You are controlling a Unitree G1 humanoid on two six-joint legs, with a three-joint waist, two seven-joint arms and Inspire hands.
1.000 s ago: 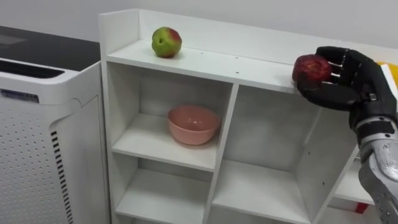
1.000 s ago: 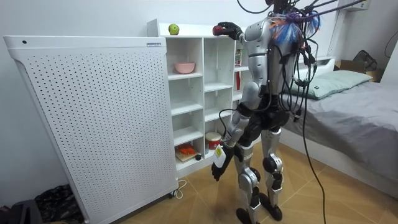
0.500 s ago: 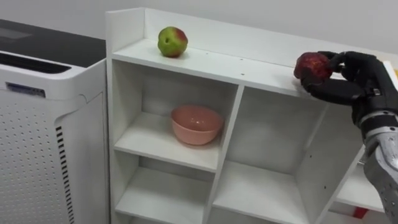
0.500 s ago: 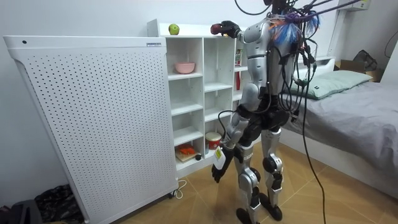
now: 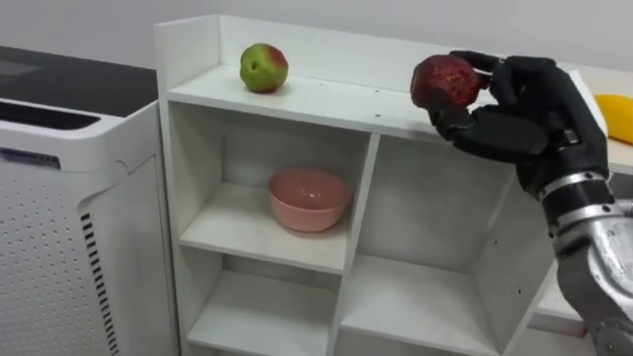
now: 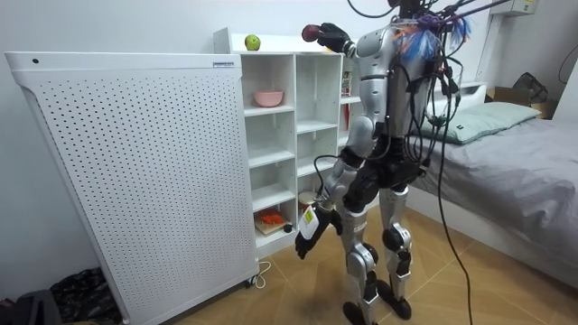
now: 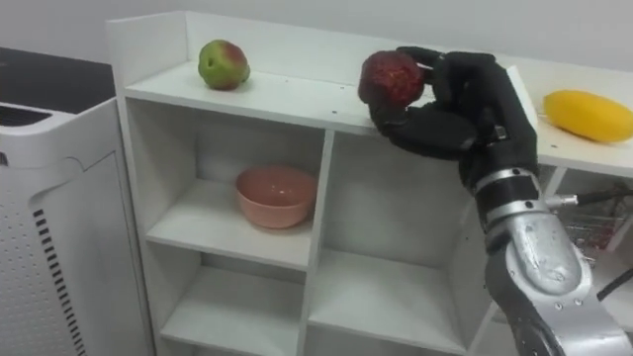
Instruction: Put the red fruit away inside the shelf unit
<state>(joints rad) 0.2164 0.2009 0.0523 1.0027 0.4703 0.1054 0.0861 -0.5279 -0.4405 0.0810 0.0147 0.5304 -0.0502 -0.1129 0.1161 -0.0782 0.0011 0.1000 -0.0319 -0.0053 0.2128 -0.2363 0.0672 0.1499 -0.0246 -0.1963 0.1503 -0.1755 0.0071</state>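
Fingers (image 5: 473,60) of the right hand (image 5: 529,109) wrap the red fruit (image 5: 444,81).

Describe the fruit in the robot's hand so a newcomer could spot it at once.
Find the white cubby shelf unit. At its top board, the black right hand grips a dark red round fruit. Its neighbours, a green-red apple and a yellow fruit, lie on the board.

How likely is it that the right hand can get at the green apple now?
Probably not yet: the right hand is full, curled round the red fruit. The way itself looks free: nothing lies on the top shelf between it and the green apple.
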